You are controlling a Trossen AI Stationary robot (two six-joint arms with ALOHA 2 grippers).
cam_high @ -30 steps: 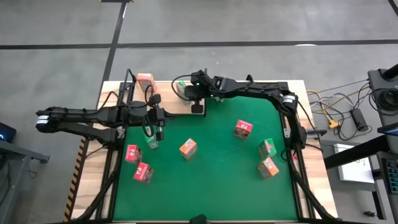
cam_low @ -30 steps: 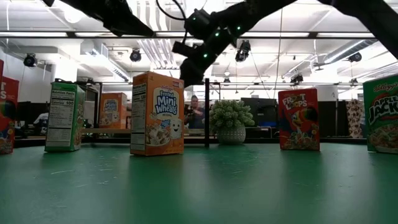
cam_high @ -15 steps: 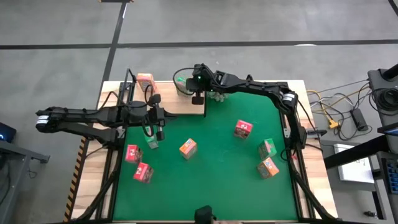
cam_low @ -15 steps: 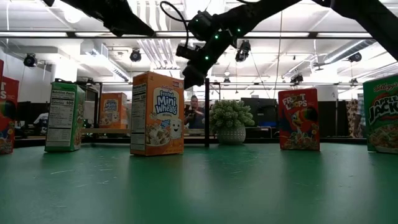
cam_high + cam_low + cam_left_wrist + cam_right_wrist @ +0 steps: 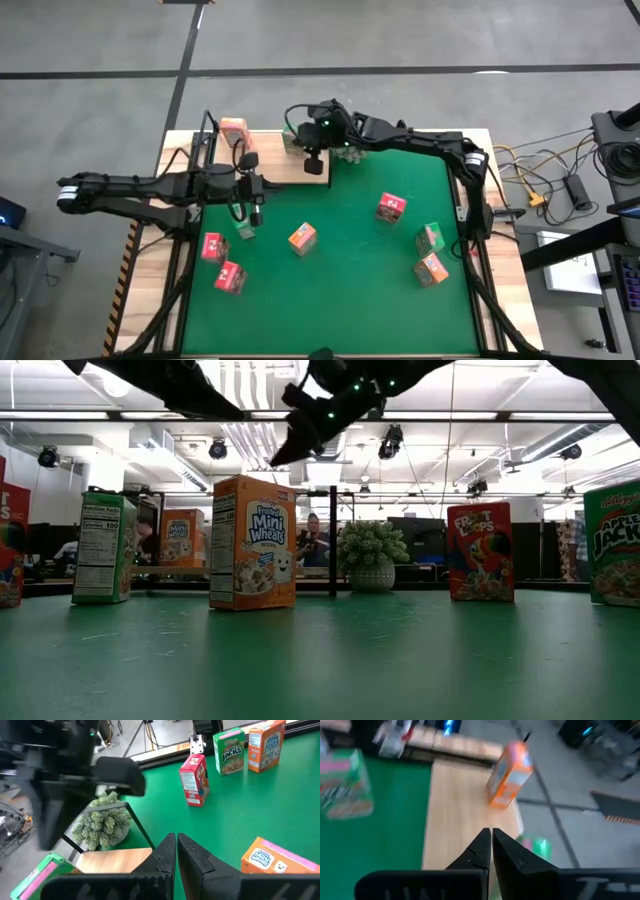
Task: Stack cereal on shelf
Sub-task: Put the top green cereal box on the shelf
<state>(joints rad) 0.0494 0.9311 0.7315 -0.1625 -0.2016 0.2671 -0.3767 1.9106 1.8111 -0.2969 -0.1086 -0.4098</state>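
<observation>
While one orange cereal box stands on the shelf with the plant beside it, the right gripper, jaws clenched and empty, has risen higher over the board, and the left gripper, likewise clenched, hovers beside a green box.

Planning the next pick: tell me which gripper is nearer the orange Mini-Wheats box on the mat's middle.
Left. The left gripper hangs just beside the orange Mini-Wheats box, over the mat; the right gripper is farther, above the shelf.
</observation>
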